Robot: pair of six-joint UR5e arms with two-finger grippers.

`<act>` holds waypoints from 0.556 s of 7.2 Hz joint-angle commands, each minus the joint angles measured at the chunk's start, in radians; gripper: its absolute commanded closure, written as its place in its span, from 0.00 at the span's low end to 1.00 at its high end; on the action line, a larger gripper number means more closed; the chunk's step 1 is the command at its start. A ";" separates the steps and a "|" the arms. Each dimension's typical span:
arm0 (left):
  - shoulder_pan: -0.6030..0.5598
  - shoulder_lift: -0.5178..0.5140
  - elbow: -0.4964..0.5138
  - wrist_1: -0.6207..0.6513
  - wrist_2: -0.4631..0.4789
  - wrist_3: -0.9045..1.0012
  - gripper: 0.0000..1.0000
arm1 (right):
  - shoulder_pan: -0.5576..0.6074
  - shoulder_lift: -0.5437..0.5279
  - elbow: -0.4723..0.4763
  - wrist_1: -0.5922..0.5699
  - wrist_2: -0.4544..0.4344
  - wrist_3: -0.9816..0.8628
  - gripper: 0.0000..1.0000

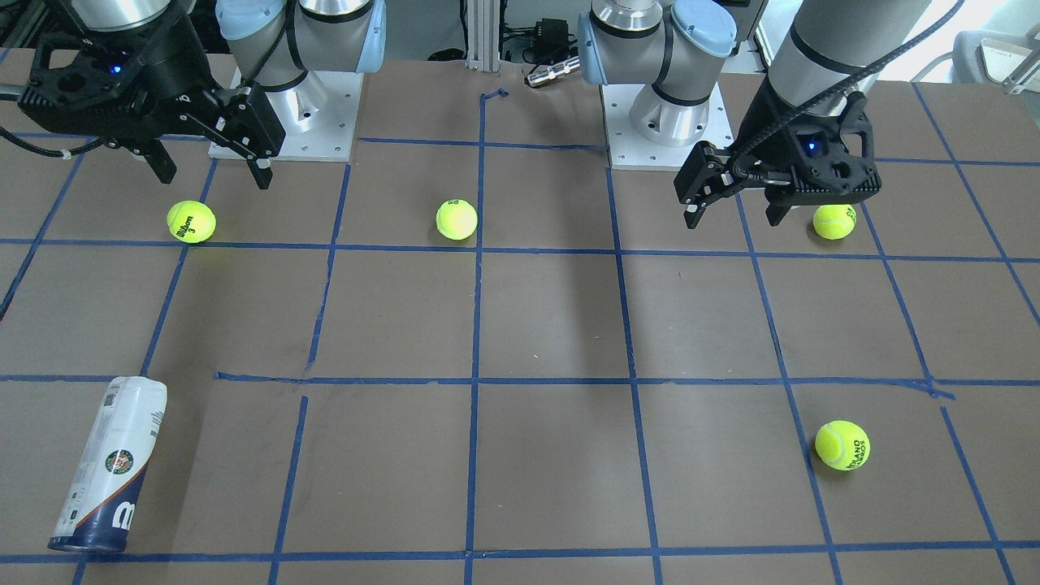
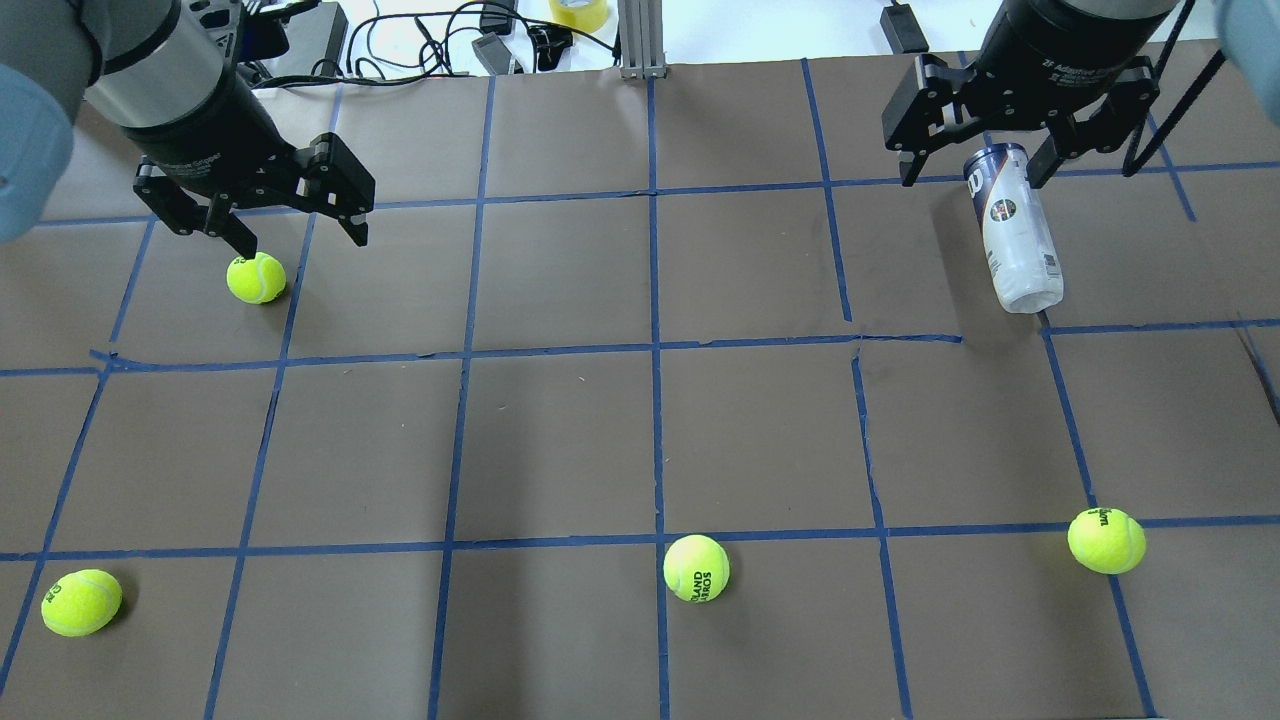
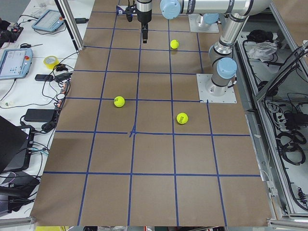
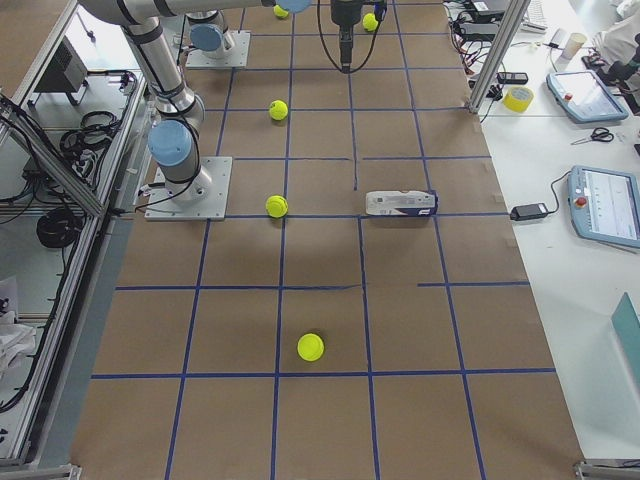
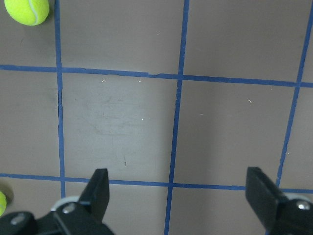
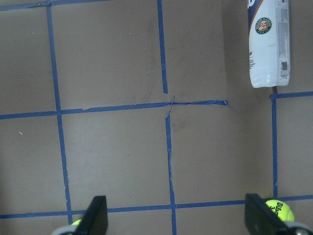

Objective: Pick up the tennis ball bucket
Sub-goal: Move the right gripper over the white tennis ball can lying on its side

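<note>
The lift has not begun. The ball tube (image 1: 110,463) lies on its side on the counter (image 1: 552,325), close to the corner where the edge farthest from the robot meets the end on the robot's right. Its dark navy end points toward that far edge and nothing is touching it.

The right fingers (image 1: 162,166) hang spread wide and empty high above the middle of the counter's depth, well apart from the tube. The right wrist view shows the tube far ahead and off to one side, not between them. The left fingers (image 1: 692,207) are likewise spread and empty, over the other half of the counter, midway between the robot-side and far edges, near a tennis ball (image 1: 834,221).

By my reading, every step is left to do. The right arm looks the likelier one to cross to the far corner, come down around the tube's middle, close on it and raise it. Three more tennis balls lie scattered about, none against the tube.
</note>
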 commanded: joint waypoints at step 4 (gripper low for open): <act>0.000 -0.003 -0.002 0.000 -0.002 0.000 0.00 | 0.000 0.002 0.005 0.000 0.001 -0.002 0.00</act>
